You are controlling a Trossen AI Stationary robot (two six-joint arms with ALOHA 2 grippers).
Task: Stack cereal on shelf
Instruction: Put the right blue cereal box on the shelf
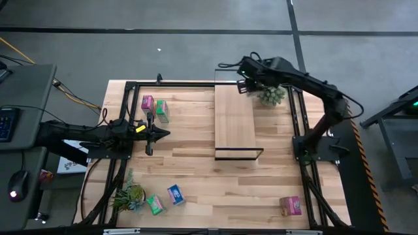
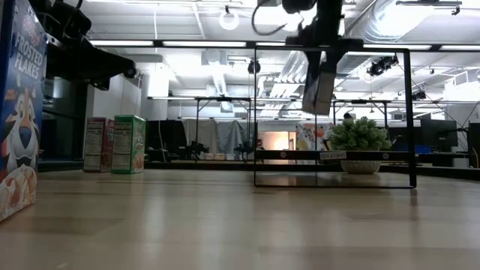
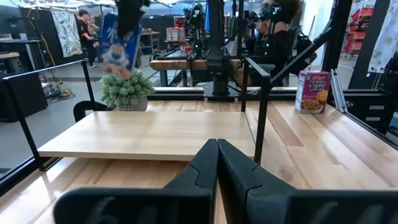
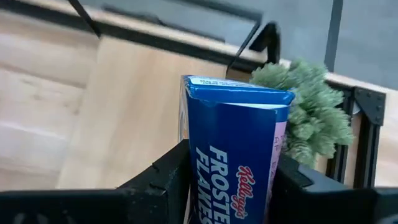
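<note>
My right gripper [image 1: 243,83] holds a blue Frosted Flakes cereal box [image 4: 233,149] in the air over the far end of the shelf [image 1: 235,121], a light-wood board in a black wire frame. My left gripper [image 1: 160,134] waits shut at the table's left, pointing level toward the shelf [image 3: 155,134]. A pink box [image 1: 147,102] and a green box [image 1: 161,109] stand upright at the far left. Another green box [image 1: 155,204] and a blue box [image 1: 175,194] lie near the front left. A pink Raisin Bran box [image 1: 291,205] stands at the front right. My right gripper pinches the blue box between its two fingers [image 4: 165,171], one on each of two opposite faces [image 4: 193,162], with a narrow printed side facing the wrist camera. The fingers slant down from above. The box [image 2: 321,79] hangs tilted below them, lifted clear of the shelf.
A spiky potted plant [image 1: 271,94] stands just right of the shelf's far end, close beside the held box [image 4: 311,118]. A second plant [image 1: 130,194] sits at the front left. The shelf's black wire frame [image 2: 334,112] rises at its ends. A person stands in the room beyond the table.
</note>
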